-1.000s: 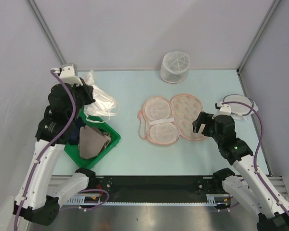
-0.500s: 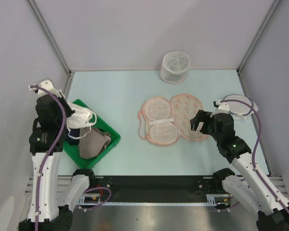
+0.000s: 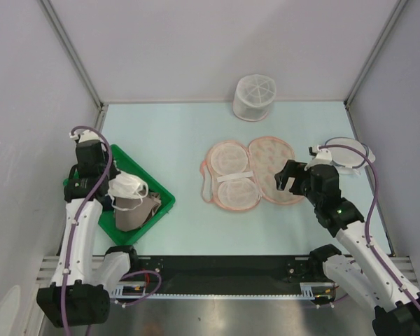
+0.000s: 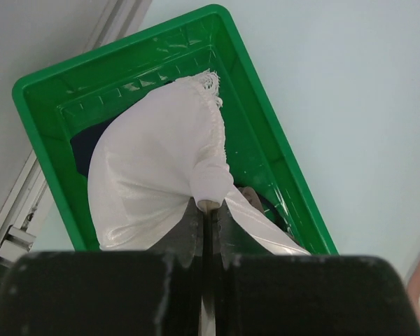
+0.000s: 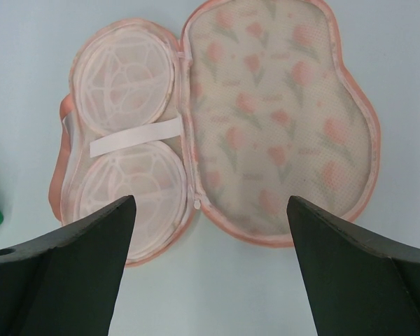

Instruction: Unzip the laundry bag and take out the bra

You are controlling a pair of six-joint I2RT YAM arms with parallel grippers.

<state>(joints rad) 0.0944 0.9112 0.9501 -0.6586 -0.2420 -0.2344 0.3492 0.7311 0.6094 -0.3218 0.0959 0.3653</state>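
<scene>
Table: pale blue-green top (image 3: 196,133) inside a grey-walled booth, arms bolted at the near edge.
Laundry bag: the laundry bag (image 3: 250,173) lies mid-table, unzipped and spread flat in two halves. One half shows white mesh cups under a white band, the other the printed lining. No garment shows inside.
Bra: the bra (image 4: 154,168) hangs bunched over the green bin (image 4: 126,49), well apart from the bag, above a tan cloth (image 3: 134,213) and a dark cloth (image 4: 82,143).
Left gripper: the left gripper (image 4: 206,210) has its fingers pressed together on a fold of the bra.
Right gripper: the right gripper (image 5: 210,203) hovers by the bag's right half with fingers spread wide, holding nothing.
Risk, release: only a small fold is pinched, so the cloth may cling to a finger or a thin strap may catch when the fingers part.
Risk, bin: one strap trails toward the rim, and the bra could end up draped over the edge and slide onto the table.
Writing: none readable. The bag carries a small flower print with small blurred words between the flowers, and no brand or label shows anywhere.
</scene>
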